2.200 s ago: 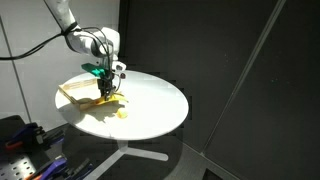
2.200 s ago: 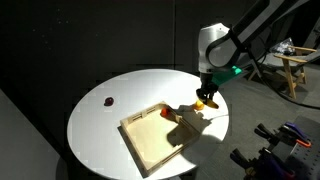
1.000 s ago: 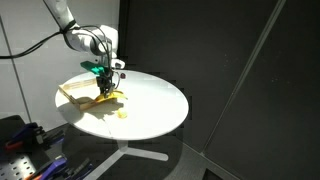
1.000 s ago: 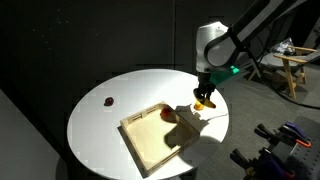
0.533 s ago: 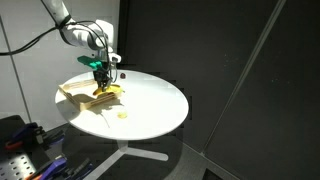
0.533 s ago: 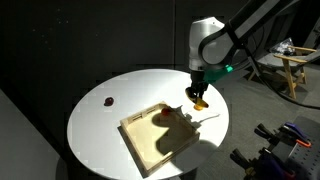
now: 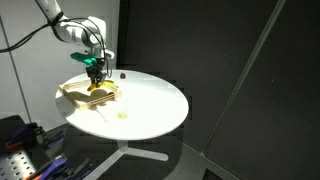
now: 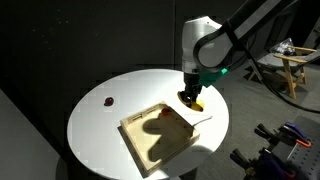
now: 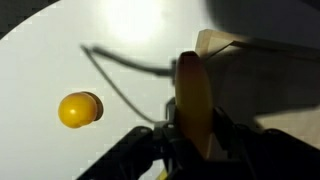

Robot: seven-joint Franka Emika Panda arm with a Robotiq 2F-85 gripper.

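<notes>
Right now my claw (image 8: 192,96) grips a yellow banana (image 9: 195,100) over the wooden tray (image 8: 163,150) on the round tabletop (image 8: 100,130).

— Looking past the round white surface (image 7: 155,105) and noticing black panels (image 7: 200,50) closing off the back in both exterior views.
— Agreeing, and catching a strip of pale wall (image 7: 12,70) showing at the edge in an exterior view.
— Spotting a white pedestal (image 7: 125,152) spreading its feet over a dark floor (image 7: 260,165).
— Seeing strong light pouring down from above, whitening the top and throwing hard shadows across it.
— Also picking out a wooden chair (image 8: 298,62) standing well apart in the dim corner, and blue and purple gear (image 8: 290,140) sitting low beside the floor.
</notes>
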